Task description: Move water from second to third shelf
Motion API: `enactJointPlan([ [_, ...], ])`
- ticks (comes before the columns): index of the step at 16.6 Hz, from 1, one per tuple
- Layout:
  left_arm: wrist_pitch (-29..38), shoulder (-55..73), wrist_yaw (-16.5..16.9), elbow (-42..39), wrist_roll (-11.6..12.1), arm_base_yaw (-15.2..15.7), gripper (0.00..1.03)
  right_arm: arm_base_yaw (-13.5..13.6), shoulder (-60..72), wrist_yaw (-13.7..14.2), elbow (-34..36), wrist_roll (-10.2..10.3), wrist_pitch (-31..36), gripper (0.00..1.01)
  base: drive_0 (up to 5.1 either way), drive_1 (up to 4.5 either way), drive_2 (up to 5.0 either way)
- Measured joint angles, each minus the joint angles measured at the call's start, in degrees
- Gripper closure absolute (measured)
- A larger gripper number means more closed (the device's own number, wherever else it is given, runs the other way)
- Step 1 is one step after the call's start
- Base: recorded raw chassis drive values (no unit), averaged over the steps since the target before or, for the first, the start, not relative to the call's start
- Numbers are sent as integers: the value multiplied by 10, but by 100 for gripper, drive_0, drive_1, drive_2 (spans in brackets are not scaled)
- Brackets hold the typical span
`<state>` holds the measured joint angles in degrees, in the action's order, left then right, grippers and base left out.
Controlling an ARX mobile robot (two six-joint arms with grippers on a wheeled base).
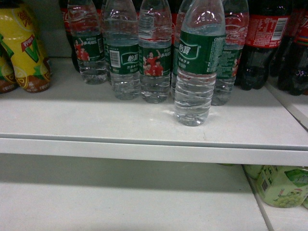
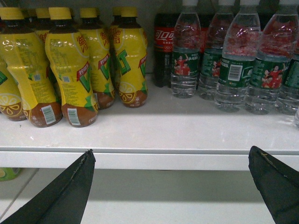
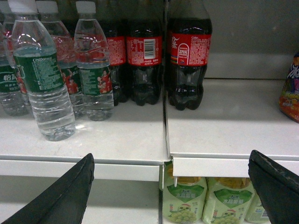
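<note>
Since the water (image 3: 44, 74) stands upright just ahead of its row near the shelf (image 1: 144, 144) lip, up and left of our open right claw (image 3: 170, 186), we judge that arm nearer than the open left claw (image 2: 170, 186).

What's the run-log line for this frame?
phase: pre-grasp | water bottle: upright, front of shelf, untouched | left gripper: open, empty | right gripper: open, empty

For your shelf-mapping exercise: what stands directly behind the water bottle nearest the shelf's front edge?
Behind the front water bottle stands a row of water bottles; dark cola bottles flank them. Anything deeper is covered.
</note>
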<state>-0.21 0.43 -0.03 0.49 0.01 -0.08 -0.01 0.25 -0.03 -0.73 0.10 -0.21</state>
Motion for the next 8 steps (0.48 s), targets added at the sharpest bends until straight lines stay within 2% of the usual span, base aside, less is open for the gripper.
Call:
enactJointPlan([
  [1, 0, 0, 0, 0, 0, 0, 5, 0, 0, 0, 0, 0, 0, 3, 0, 0, 0],
  [2, 0, 0, 0, 0, 0, 0, 5, 9, 14, 20, -18, 13, -66, 3, 0, 0, 0],
  [3, 0, 0, 0, 0, 0, 0, 5, 36, 64, 48, -41, 37, -117, 3, 0, 0, 0],
  [4, 0, 0, 0, 0, 0, 0, 5, 49, 86, 49, -47, 49, -115, 3, 0, 0, 0],
  [6, 0, 0, 0, 0, 0, 0, 5, 40, 168, 47, -89, 54, -16, 3, 0, 0, 0],
  [8, 0, 0, 0, 0, 0, 0, 5, 43, 293, 37, -126, 66, 111, 3, 0, 0, 0],
])
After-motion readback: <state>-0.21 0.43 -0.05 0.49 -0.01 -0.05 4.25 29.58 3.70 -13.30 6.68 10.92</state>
